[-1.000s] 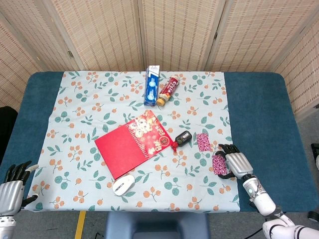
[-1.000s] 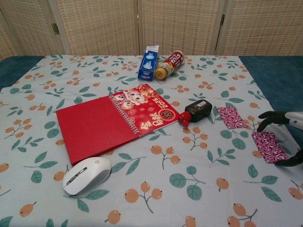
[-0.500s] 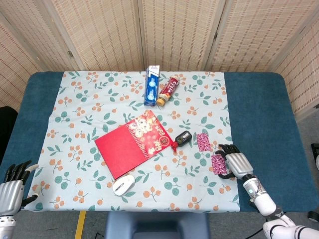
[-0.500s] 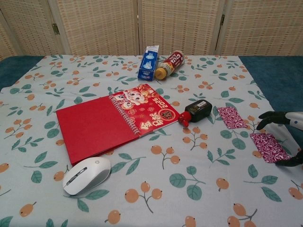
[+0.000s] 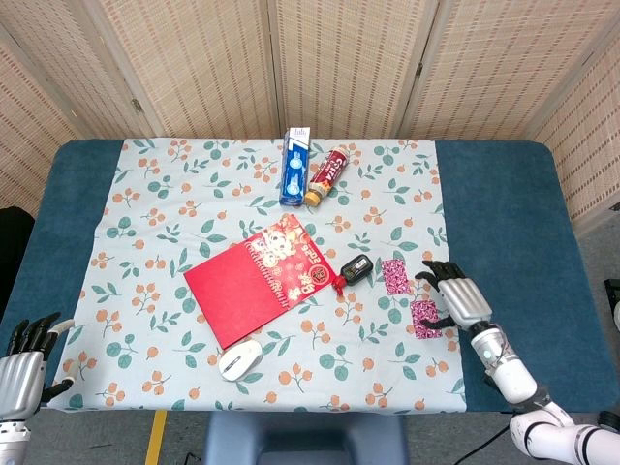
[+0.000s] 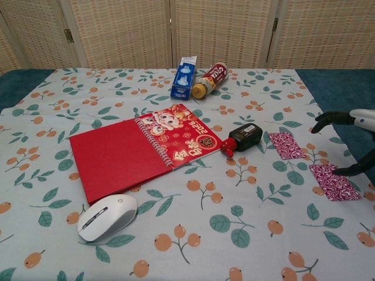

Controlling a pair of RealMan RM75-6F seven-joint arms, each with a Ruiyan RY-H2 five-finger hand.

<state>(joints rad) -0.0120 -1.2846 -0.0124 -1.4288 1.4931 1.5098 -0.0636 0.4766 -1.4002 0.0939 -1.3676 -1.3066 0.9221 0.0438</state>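
Low at the right of the head view, the right hand (image 5: 453,300) hovers with fingers spread and curved, grasping nothing, just above the nearer patterned card (image 5: 423,318). That magenta card lies flat on the floral tablecloth (image 5: 174,194), its long axis running up and down the frame with a slight tilt; in the chest view it (image 6: 334,182) angles toward the lower right. A second patterned card (image 5: 394,275) lies just up-left of it, tilted the same way, beside a black bottle with a red cap. At the bottom left corner the left hand (image 5: 24,360) hovers off the cloth, fingers loosely apart, empty. A red notebook (image 5: 254,276) and white mouse (image 5: 240,358) sit centre-left.
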